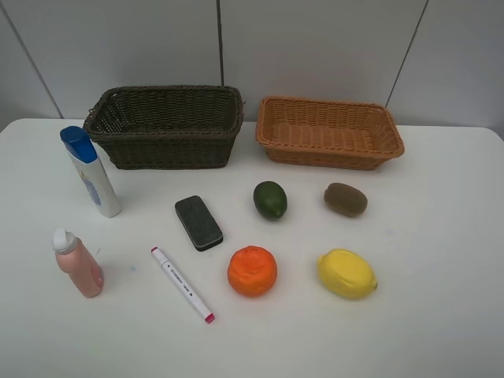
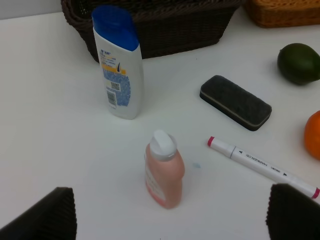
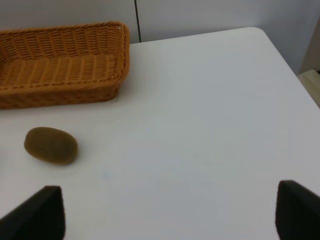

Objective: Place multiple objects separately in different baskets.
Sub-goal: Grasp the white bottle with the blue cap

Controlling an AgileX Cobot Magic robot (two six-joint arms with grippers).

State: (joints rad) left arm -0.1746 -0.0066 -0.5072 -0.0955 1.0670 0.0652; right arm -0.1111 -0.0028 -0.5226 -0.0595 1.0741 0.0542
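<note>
On the white table stand a white blue-capped bottle [image 1: 93, 177], a small pink bottle [image 1: 79, 268], a dark grey eraser [image 1: 198, 222] and a pink-tipped marker [image 1: 183, 284]. To their right lie a green fruit [image 1: 270, 199], kiwi [image 1: 345, 199], orange [image 1: 252, 271] and lemon [image 1: 346, 273]. The dark brown basket [image 1: 169, 150] and tan basket [image 1: 331, 157] stand empty at the back. My left gripper [image 2: 172, 220] is open, just short of the pink bottle [image 2: 164, 172]. My right gripper [image 3: 167, 212] is open, apart from the kiwi [image 3: 51, 145]. Neither gripper shows in the exterior view.
The table's right edge and corner [image 3: 280, 50] show in the right wrist view. A grey panelled wall [image 1: 315, 47] rises behind the baskets.
</note>
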